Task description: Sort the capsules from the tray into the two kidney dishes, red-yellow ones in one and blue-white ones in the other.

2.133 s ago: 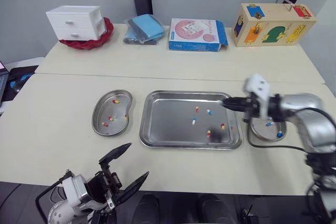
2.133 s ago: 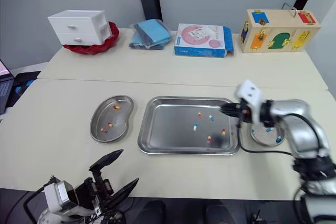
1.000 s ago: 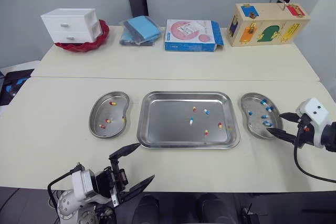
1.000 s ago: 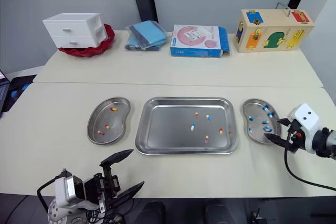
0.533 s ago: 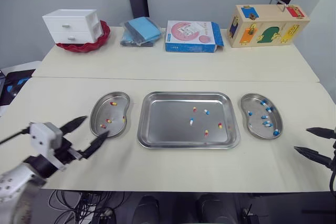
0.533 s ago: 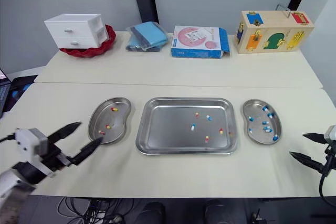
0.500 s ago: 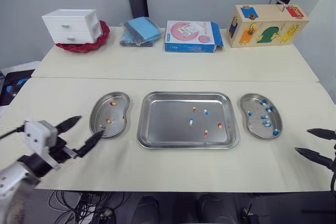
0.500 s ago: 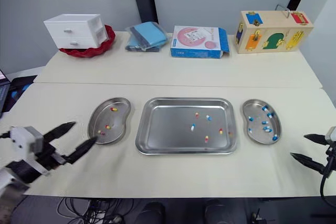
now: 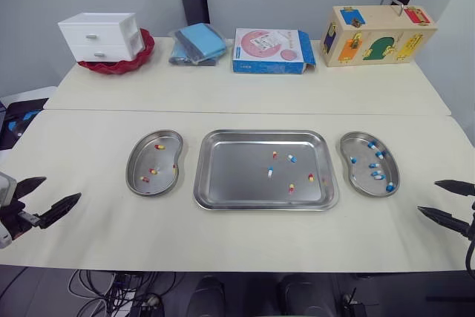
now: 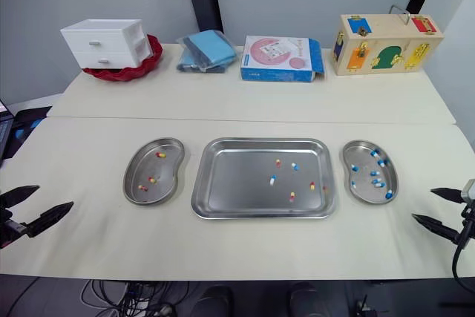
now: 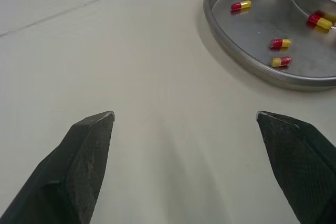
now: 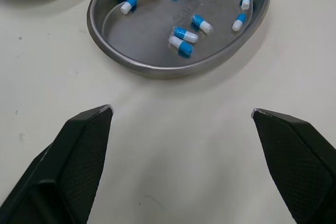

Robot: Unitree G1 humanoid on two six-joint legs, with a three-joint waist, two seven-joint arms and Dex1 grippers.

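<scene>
Five capsules lie in the tray [image 9: 230, 176] at the middle of the surface [image 9: 237, 94]: three red-yellow, two blue-white, all loose and apart from one another. Just left of the tray, the left kidney dish [image 9: 148, 157] holds four red-yellow. Just right of it, the right kidney dish [image 9: 360, 172] holds blue-white ones.

Over the near left edge of the surface hovers the left end effector [image 9: 56, 190], fingers spread wide, nothing between them. At the near right, beside the right dish, the right end effector [image 9: 430, 196] is likewise spread and empty.

Step in hand, as we judge it: reach into the tray for the next capsule. We would send the right arm for the blue-white capsule [image 9: 292, 158] and the left arm for red-yellow ones. Fingers should narrow first, straddle the capsule across its short axis, and close gently. A smooth capsule on steel will likely skid. The red-yellow capsule [image 9: 310, 177] close to the tray's right wall needs an approach from the open side. Release low over the dish so nothing bounces.

Writing: the blue and pink box [image 9: 271, 50] at the far side carries print too small for us to read. The wooden lock box [image 9: 377, 33] shows coloured panels but no legible text.
</scene>
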